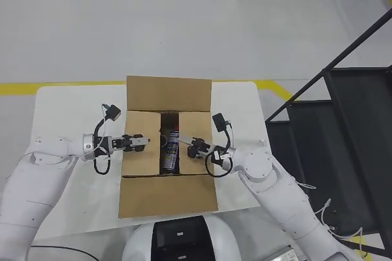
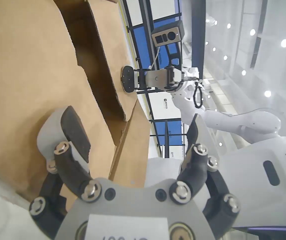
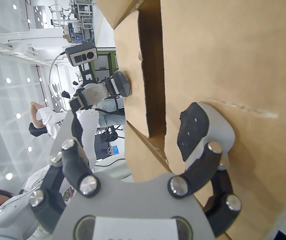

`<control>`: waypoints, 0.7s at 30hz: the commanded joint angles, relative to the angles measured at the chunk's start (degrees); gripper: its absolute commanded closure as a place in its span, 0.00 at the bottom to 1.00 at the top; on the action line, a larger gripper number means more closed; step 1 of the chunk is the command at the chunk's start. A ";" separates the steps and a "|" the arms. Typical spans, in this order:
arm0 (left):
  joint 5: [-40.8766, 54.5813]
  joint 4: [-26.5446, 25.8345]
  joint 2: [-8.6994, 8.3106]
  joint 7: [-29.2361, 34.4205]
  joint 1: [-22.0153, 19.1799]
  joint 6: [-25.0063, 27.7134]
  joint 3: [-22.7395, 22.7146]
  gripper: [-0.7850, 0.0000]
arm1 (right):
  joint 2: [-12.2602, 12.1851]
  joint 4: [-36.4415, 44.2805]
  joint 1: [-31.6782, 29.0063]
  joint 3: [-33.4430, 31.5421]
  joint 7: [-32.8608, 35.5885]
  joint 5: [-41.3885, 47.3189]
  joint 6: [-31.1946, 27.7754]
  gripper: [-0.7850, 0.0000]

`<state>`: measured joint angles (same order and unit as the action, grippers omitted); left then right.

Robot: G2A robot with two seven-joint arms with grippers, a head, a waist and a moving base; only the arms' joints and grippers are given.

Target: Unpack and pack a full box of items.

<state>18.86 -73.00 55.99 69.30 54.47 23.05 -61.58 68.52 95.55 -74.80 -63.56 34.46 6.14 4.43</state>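
Note:
The cardboard box (image 1: 166, 196) stands in the middle of the white table, its far and near flaps laid outward. Both side flaps are folded nearly flat over the top, leaving a narrow gap where a blue and red spray can (image 1: 172, 153) shows inside. My left gripper (image 1: 136, 141) is open and holds nothing, with one finger (image 2: 72, 131) lying on the left flap (image 2: 20, 63). My right gripper (image 1: 196, 149) is open too, one finger (image 3: 195, 131) flat against the right flap (image 3: 220, 51). Each wrist view shows the opposite gripper (image 2: 127, 78) (image 3: 120, 87) touching its own flap across the gap.
Black metal stairs (image 1: 340, 130) stand close to the table's right side. A yellow floor line (image 1: 52, 87) runs behind the table (image 1: 72, 111). Bare tabletop lies left and right of the box.

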 commanded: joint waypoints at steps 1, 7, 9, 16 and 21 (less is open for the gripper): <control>-0.23 -0.37 -0.07 0.28 -0.14 0.28 -0.26 0.00 | 0.05 0.70 0.01 -0.09 0.55 1.39 -0.68 0.00; 10.47 -3.32 -0.63 1.71 2.31 2.73 -4.65 0.00 | -0.75 5.38 -2.38 -4.57 7.67 8.77 -3.35 0.00; 14.71 -4.18 -1.02 2.57 3.88 3.67 -7.10 0.00 | -1.38 7.23 -4.04 -7.10 11.63 10.27 -2.62 0.00; 21.96 -6.91 -2.80 4.64 10.42 5.52 -16.92 0.00 | -4.19 11.20 -12.52 -18.92 26.62 10.93 0.50 0.00; 21.88 -7.94 -3.52 4.83 12.98 5.43 -20.86 0.00 | -5.76 11.15 -19.03 -25.55 28.76 4.08 3.68 0.00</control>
<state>40.72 -80.90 52.48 74.12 67.38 28.49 -82.39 62.92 106.89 -92.65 -88.09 63.87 11.23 7.71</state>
